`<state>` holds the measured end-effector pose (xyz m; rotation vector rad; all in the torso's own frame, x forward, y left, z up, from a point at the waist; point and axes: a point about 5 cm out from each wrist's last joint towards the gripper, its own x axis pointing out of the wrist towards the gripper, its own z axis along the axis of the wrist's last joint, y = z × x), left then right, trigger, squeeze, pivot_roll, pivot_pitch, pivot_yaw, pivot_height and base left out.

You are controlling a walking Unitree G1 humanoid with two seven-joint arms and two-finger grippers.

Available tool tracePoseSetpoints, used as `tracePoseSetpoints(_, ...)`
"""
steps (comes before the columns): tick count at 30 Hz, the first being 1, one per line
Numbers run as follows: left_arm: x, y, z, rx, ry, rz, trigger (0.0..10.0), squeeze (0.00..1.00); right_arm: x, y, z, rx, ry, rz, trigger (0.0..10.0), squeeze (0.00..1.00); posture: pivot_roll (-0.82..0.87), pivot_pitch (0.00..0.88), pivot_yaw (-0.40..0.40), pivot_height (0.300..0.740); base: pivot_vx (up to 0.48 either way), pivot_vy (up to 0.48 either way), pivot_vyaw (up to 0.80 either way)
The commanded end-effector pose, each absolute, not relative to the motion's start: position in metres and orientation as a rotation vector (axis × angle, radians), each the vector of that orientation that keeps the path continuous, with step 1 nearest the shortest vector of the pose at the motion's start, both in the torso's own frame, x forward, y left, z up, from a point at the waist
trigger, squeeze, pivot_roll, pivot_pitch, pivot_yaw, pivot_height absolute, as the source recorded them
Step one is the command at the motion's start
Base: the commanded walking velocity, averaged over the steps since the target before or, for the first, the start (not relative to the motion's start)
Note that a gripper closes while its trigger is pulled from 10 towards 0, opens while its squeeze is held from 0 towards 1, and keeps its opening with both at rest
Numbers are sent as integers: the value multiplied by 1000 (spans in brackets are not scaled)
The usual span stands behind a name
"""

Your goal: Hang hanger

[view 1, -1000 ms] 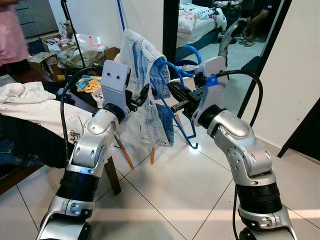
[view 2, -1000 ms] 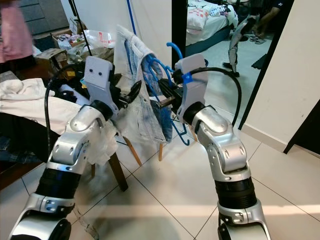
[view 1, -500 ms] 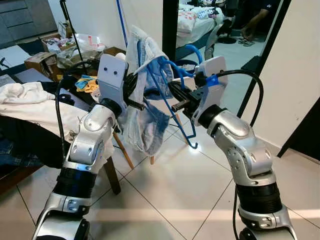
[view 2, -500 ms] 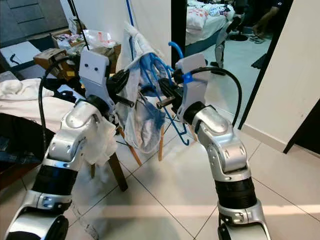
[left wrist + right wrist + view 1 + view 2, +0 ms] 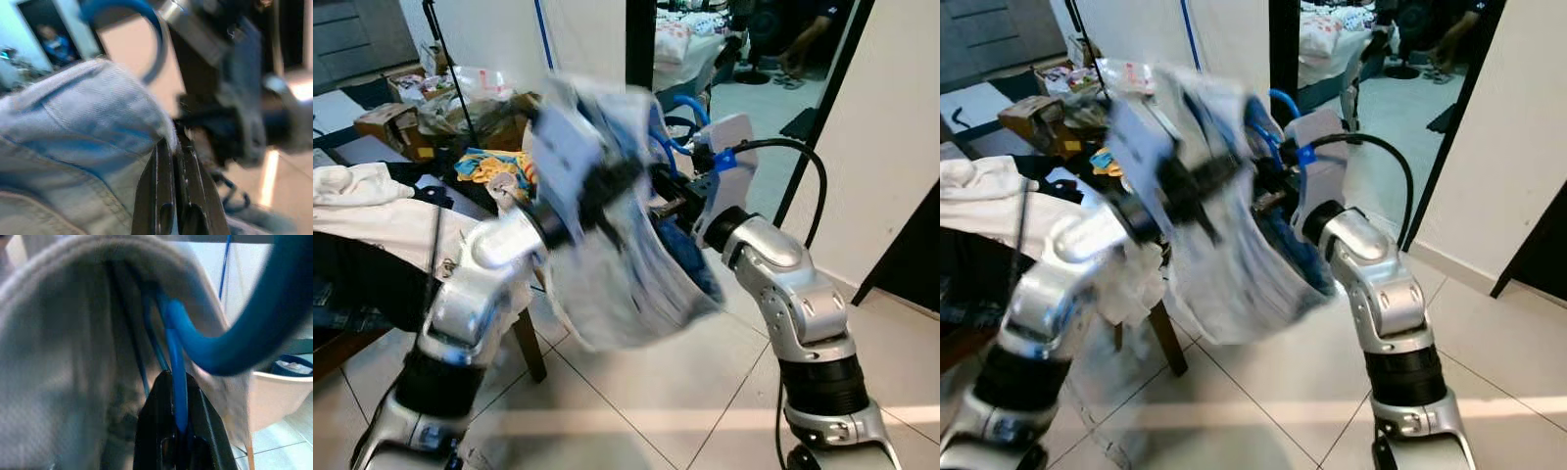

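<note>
While our right gripper (image 5: 177,431) pinches the blue hanger (image 5: 174,345) between its fingers, our left gripper (image 5: 174,161), pressed on the denim (image 5: 73,127), sits just beside it.

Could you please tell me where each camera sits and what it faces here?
Left eye view: head, looking down at both silver arms, the denim garment blurred.
Right eye view: same scene.
Left wrist view: left gripper shut on denim.
Right wrist view: right gripper shut on the blue hanger.
All share the garment.
</note>
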<state>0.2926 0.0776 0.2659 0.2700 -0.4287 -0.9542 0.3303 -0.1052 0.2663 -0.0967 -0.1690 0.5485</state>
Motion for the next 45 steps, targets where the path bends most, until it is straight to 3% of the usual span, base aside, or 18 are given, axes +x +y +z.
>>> tracePoseSetpoints(1,283,68,260,305,-407,-1058,0,0,329,-100,276,-87,-211,561,0,0,10,71,20,740,0,0,0)
tracePoseSetpoints(9,273,72,235,402,-298,-1156,0,0,330,-102,275,-89,-204,559,0,0,9,71,20,740,0,0,0)
tracePoseSetpoints(10,275,78,231,441,-265,-1142,510,0,330,-102,275,-90,-206,559,0,0,9,71,20,740,0,0,0)
tracePoseSetpoints(11,278,84,229,476,-237,-1116,2275,0,330,-102,276,-90,-207,559,0,0,10,70,20,740,0,0,0)
tracePoseSetpoints(12,281,91,224,512,-196,-1087,8902,0,330,-103,276,-89,-211,559,0,0,12,70,19,740,0,0,0)
tracePoseSetpoints(14,283,95,222,531,-171,-1070,8902,0,330,-103,276,-89,-213,560,0,0,12,70,19,740,0,0,0)
tracePoseSetpoints(15,284,99,219,554,-141,-1059,10000,1000,330,-103,277,-88,-218,563,0,0,12,69,20,740,0,0,0)
tracePoseSetpoints(19,282,102,217,570,-104,-1078,10000,1000,329,-102,278,-88,-225,569,0,0,12,68,21,740,0,0,0)
tracePoseSetpoints(25,269,137,252,559,-51,-1234,10000,1000,329,-109,277,-143,-238,607,0,0,23,63,22,740,0,0,0)
tracePoseSetpoints(27,260,165,284,639,-41,-1320,10000,1000,329,-124,275,-194,-228,600,0,0,28,61,25,740,0,0,0)
tracePoseSetpoints(29,258,174,295,682,-38,-1333,10000,1000,329,-129,274,-211,-225,598,0,0,28,61,25,740,0,0,0)
tracePoseSetpoints(33,271,190,327,857,-91,-1229,10000,1000,325,-136,272,-278,-225,643,0,0,43,56,28,740,0,0,0)
tracePoseSetpoints(36,285,193,364,1004,-190,-1146,10000,1000,316,-132,268,-352,-224,758,0,0,45,51,34,740,0,0,0)
tracePoseSetpoints(45,293,172,384,1055,-305,-1265,10000,1000,294,-114,253,-452,-197,998,0,0,35,54,43,740,0,0,0)
